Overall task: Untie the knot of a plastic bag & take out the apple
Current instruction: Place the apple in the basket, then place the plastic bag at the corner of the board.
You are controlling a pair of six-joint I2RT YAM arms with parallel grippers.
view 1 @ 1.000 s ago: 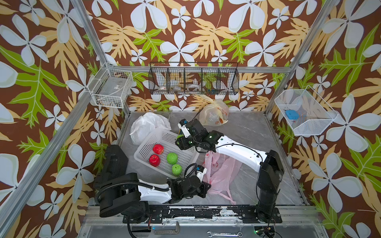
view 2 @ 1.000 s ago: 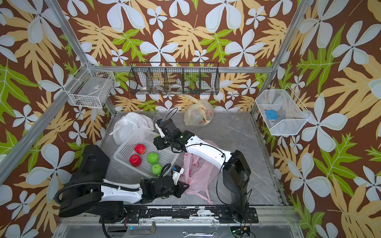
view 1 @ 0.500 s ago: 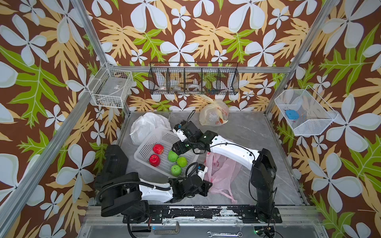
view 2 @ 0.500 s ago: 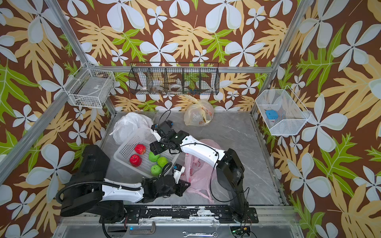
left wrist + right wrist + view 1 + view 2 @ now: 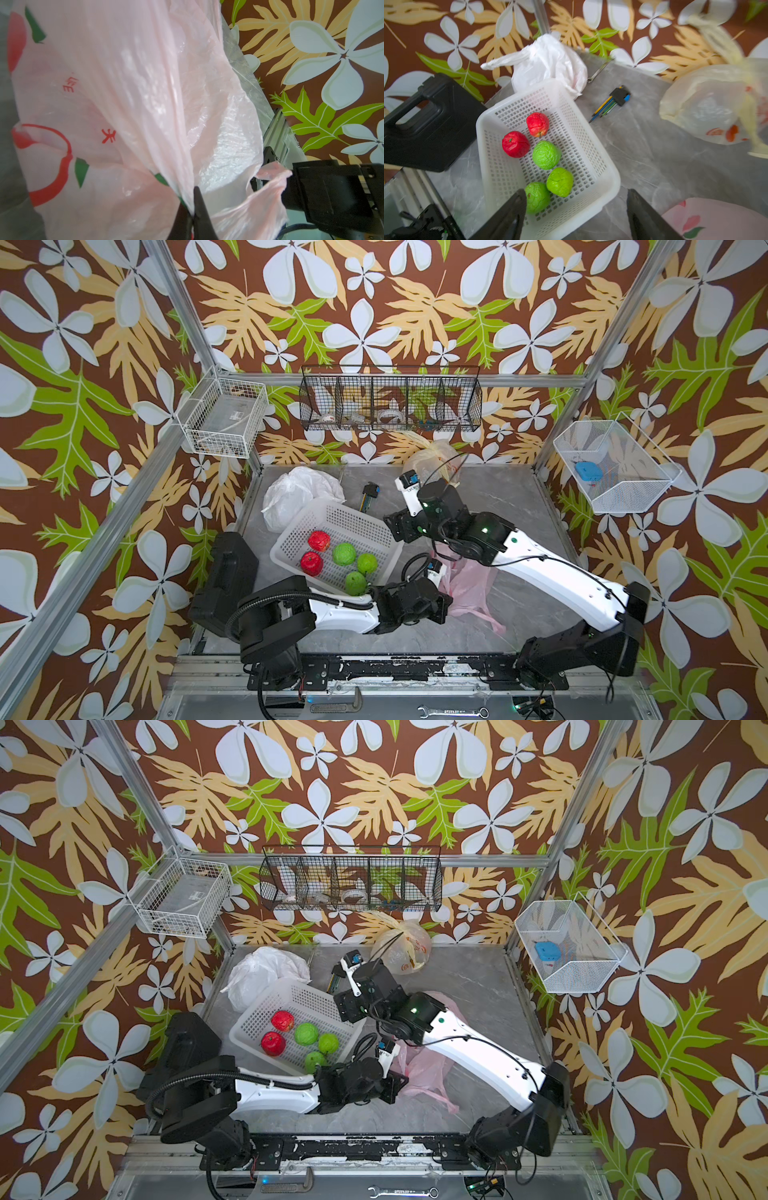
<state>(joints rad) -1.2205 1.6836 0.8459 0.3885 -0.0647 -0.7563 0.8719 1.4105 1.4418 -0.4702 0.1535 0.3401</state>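
Grip on pink bag (image 5: pixel 124 93) beside white basket (image 5: pixel 583 128)
It is pinched by left end effector (image 5: pixel 192 201); right end effector (image 5: pixel 576 207) is held open nearby.

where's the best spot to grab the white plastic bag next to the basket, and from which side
Grip the twisted tail of the white plastic bag. It juts out sideways, clear of the rounded body, and looks thin enough to fit between jaws. Come down from above, since the white basket crowds the bag's near side and a level approach would likely bump it.
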